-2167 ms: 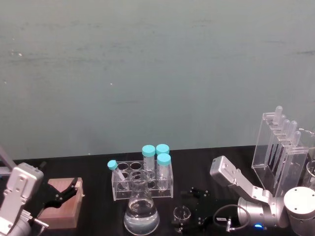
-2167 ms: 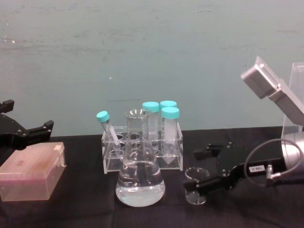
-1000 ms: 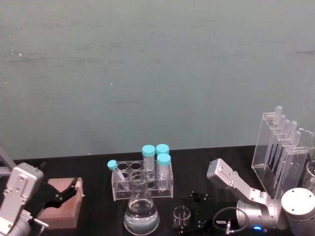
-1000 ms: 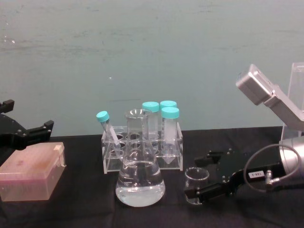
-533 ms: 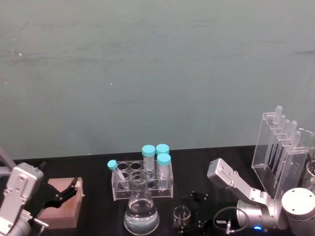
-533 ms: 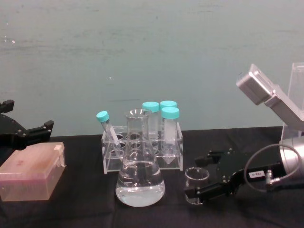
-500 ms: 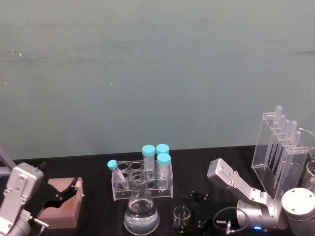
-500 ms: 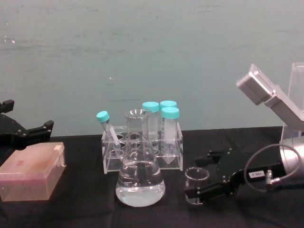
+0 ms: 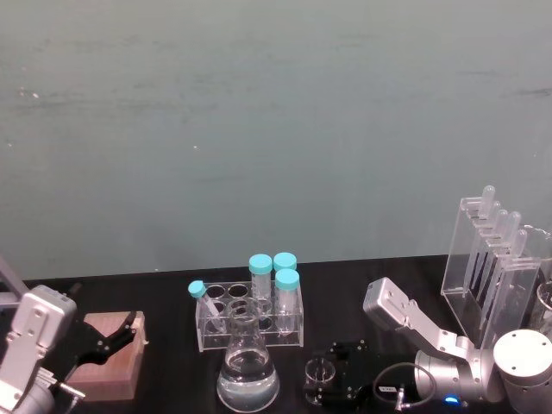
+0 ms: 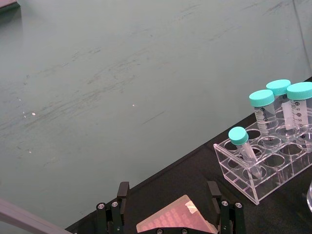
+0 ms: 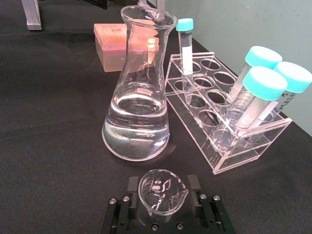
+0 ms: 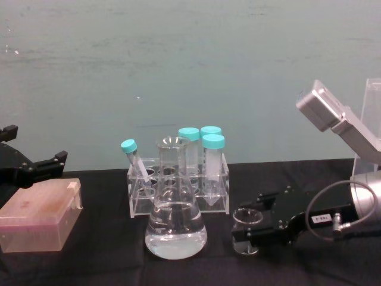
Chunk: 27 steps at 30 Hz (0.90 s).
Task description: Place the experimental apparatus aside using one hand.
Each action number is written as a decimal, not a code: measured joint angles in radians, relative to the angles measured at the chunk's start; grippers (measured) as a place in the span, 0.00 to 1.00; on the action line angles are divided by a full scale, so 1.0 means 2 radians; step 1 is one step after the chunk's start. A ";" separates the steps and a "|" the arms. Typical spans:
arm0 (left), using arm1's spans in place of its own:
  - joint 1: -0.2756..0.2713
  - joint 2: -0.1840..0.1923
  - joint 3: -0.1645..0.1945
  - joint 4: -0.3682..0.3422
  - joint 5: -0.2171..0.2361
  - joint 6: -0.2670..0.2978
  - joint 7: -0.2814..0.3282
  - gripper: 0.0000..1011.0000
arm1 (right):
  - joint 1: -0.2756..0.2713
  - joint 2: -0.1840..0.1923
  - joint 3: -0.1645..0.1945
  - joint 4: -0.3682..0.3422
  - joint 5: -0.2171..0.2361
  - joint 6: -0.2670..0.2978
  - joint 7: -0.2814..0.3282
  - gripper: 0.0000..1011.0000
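The small glass beaker (image 12: 246, 219) stands on the black table just right of the conical flask (image 12: 175, 229), which holds clear liquid. My right gripper (image 12: 245, 227) is low on the table and shut on the beaker. In the right wrist view its two fingers (image 11: 130, 184) press the beaker (image 11: 161, 192) from both sides. From the head view the beaker (image 9: 319, 372) sits in the gripper (image 9: 321, 381), beside the flask (image 9: 247, 373). The tall acrylic pipette stand (image 9: 493, 259) is at the far right. My left gripper (image 12: 33, 170) hangs open at the far left.
A clear tube rack (image 12: 178, 192) with teal-capped tubes stands right behind the flask. A pink tip box (image 12: 38, 221) lies at the left under the left gripper's fingers (image 10: 123, 191). The black tabletop (image 12: 101, 262) ends at a grey-green wall.
The right gripper's fingers have closed in on the small beaker from both sides. The flask, rack and left arm have not moved.
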 joint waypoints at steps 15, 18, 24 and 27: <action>0.000 0.000 0.000 0.000 0.000 0.000 0.000 0.99 | 0.000 0.000 0.000 0.000 0.000 0.000 0.000 0.55; 0.000 0.000 0.000 0.000 0.000 0.000 0.000 0.99 | 0.000 0.000 0.000 0.000 0.000 0.000 0.000 0.55; 0.000 0.000 0.000 0.000 0.000 0.000 0.000 0.99 | 0.000 0.000 0.000 0.000 0.000 0.000 0.000 0.55; 0.000 0.000 0.000 0.000 0.000 0.000 0.000 0.99 | -0.001 0.001 0.001 -0.002 0.000 0.001 -0.003 0.55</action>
